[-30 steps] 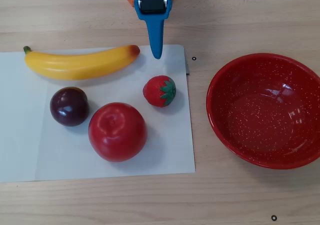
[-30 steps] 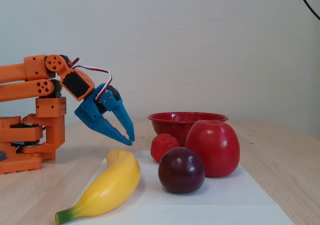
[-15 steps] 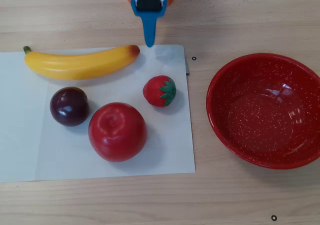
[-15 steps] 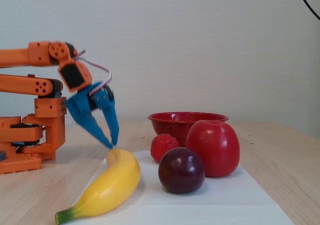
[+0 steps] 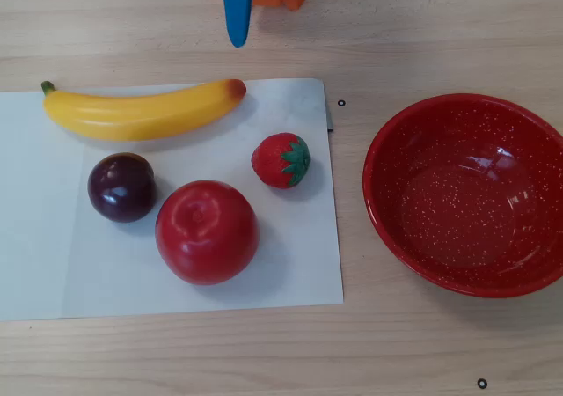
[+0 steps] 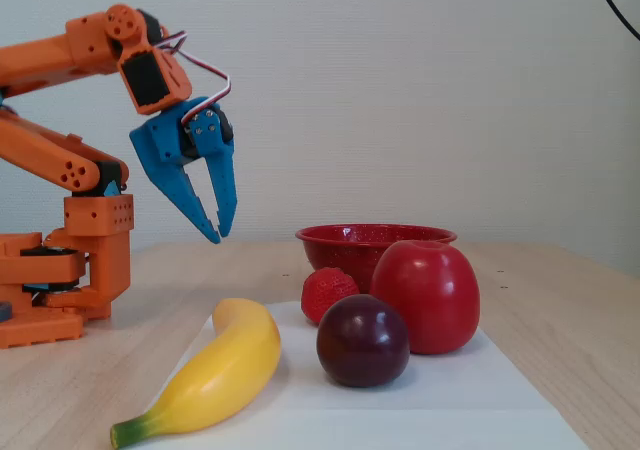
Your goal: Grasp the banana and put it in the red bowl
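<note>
The yellow banana [image 5: 141, 113] lies on a white sheet at the upper left of the overhead view, its reddish-brown tip pointing right. In the fixed view the banana [image 6: 225, 370] lies in front with its green stem nearest the camera. The red bowl [image 5: 457, 202] stands empty on the wood at the right, and in the fixed view the red bowl [image 6: 350, 240] shows behind the fruit. My blue gripper [image 6: 220, 236] hangs in the air above and behind the banana's brown tip, pointing down, fingertips nearly together and holding nothing. Only one blue finger of the gripper [image 5: 236, 37] shows at the overhead view's top edge.
A red strawberry [image 5: 281, 160], a dark plum [image 5: 121, 187] and a big red apple [image 5: 207, 231] share the white sheet [image 5: 299, 264] with the banana. The orange arm base [image 6: 60, 280] stands at the left in the fixed view.
The gripper has risen and drawn back toward the arm base, away from the banana's brown tip, and now points more steeply down. The fruit and the bowl have not moved.
</note>
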Robot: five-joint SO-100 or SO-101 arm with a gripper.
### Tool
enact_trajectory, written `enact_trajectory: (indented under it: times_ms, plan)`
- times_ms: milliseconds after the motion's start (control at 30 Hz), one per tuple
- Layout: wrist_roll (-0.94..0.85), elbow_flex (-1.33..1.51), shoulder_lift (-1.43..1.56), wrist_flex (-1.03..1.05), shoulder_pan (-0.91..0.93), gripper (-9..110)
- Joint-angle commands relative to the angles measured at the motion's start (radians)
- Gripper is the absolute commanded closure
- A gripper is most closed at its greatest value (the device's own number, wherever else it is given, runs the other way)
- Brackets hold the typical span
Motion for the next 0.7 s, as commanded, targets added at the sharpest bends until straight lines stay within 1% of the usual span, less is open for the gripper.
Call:
enact_trajectory:
  times_ms: [0,267,500,667]
  plan:
    - [0.032,-0.152,-0.058,0.034,-0.041,101]
    - [0.14,-0.336,-0.247,0.089,-0.163,101]
    - [0.206,-0.526,-0.471,0.133,-0.27,101]
    - [0.256,-0.637,-0.595,0.163,-0.316,100]
